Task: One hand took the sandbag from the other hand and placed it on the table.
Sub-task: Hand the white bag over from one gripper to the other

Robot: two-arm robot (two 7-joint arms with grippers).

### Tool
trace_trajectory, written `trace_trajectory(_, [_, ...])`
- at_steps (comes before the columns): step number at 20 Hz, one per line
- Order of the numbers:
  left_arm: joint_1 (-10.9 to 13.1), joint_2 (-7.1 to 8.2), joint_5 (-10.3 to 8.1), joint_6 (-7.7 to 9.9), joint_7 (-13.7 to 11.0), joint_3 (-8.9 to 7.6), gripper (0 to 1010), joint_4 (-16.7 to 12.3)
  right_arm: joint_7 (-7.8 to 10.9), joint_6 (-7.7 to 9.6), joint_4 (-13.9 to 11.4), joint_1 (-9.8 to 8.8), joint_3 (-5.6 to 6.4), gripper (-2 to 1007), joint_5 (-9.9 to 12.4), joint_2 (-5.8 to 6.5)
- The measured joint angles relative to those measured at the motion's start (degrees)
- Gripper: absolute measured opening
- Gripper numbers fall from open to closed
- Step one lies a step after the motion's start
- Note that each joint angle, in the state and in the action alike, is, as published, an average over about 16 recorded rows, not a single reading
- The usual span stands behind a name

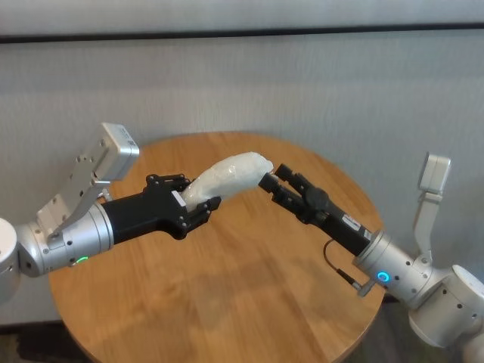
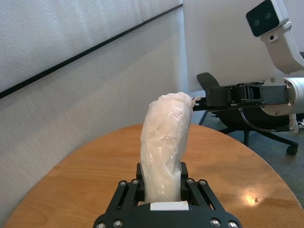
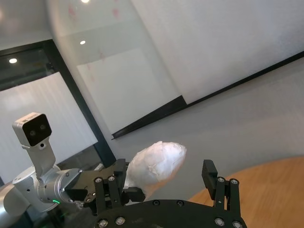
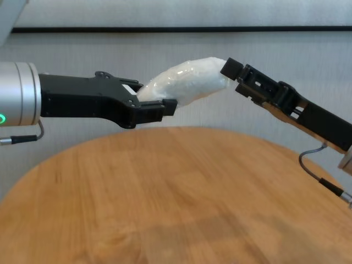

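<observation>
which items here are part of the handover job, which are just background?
Job:
- sandbag, held above the table
- left pincer, shut on the sandbag
- right pincer, open at the sandbag's tip
- table

Background:
- grey wall
- office chair beyond the table

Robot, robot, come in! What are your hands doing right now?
Left gripper shut on white plastic-wrapped sandbag, above round wooden table. Right gripper open at its tip. Nothing in the way.
</observation>
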Motion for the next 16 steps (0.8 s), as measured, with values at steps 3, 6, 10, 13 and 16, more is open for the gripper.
trace_trajectory(3, [0.00, 0.00, 0.00, 0.00, 0.00, 0.00, 409, 0.00, 0.78, 0.93, 0.81, 0.60, -0.58, 1006, 1.10, -0.31])
trace_trajectory(6, [0.00, 0.00, 0.00, 0.00, 0.00, 0.00, 409, 0.00, 1.24, 1.75, 1.58, 1.13, -1.08, 1006, 2.03, -0.61])
trace_trajectory(10, [0.00, 0.00, 0.00, 0.00, 0.00, 0.00, 409, 0.00, 1.63, 2.79, 2.61, 1.82, -1.65, 1006, 3.28, -1.05])
trace_trajectory(13, [0.00, 0.00, 0.00, 0.00, 0.00, 0.00, 409, 0.00, 1.86, 3.50, 3.42, 2.36, -2.05, 1006, 4.21, -1.42])
trace_trajectory(16, [0.00, 0.00, 0.00, 0.00, 0.00, 0.00, 409, 0.00, 2.14, 4.03, 4.20, 2.90, -2.45, 1006, 5.03, -1.79])
